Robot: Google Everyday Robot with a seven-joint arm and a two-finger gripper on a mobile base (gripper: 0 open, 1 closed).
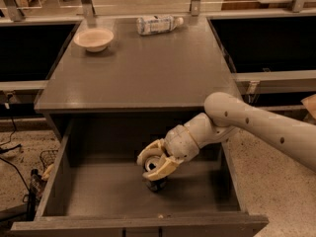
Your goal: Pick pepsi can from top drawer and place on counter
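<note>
The top drawer (89,196) is pulled open below the counter (143,68). The pepsi can (154,177), dark with a silver top, stands on the drawer floor near the middle. My gripper (154,163) reaches into the drawer from the right. Its cream fingers (160,169) sit around the can's top, one on each side. The can's lower part shows below the fingers and rests on the drawer floor.
A beige bowl (94,38) sits on the counter's back left. A clear plastic bottle with a white label (158,24) lies on its side at the back. Black recesses flank the cabinet. Cables and a wire basket (47,158) lie on the floor at left.
</note>
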